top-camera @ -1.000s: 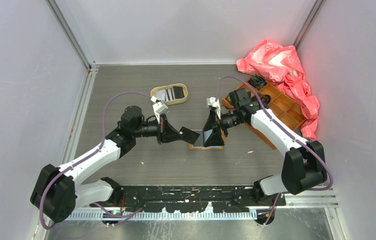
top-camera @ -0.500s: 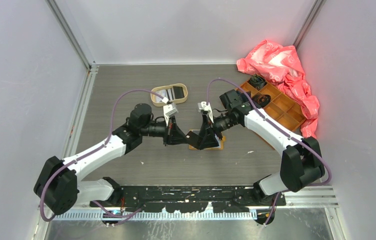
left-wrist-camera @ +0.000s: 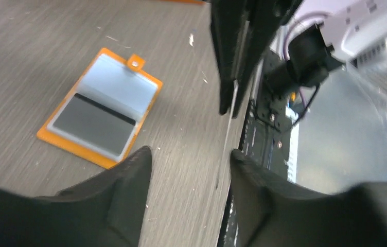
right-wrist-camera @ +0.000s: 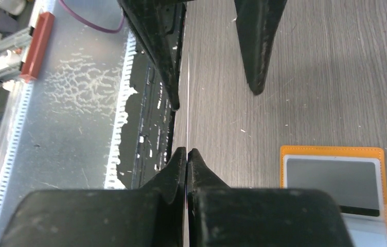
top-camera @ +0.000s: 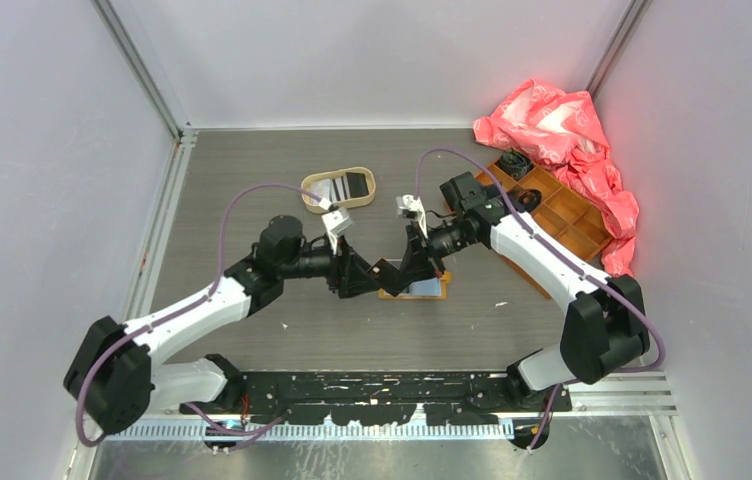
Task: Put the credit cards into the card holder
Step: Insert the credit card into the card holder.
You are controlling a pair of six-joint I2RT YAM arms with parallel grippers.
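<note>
Nothing legible shows anywhere, not even on the card holder (left-wrist-camera: pixel 78 151).

White shells (top-camera: pixel 187 312), black joints (top-camera: pixel 607 345), purple cables (top-camera: pixel 230 212), black wedge-fingered left tool (left-wrist-camera: pixel 190 152)

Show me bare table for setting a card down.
Bare table lies between the left rail and the oval tray, and in the strip between the card holder and the arm bases. Crowded: the centre, where the left gripper and right gripper meet above the holder, and right, by the orange box.
</note>
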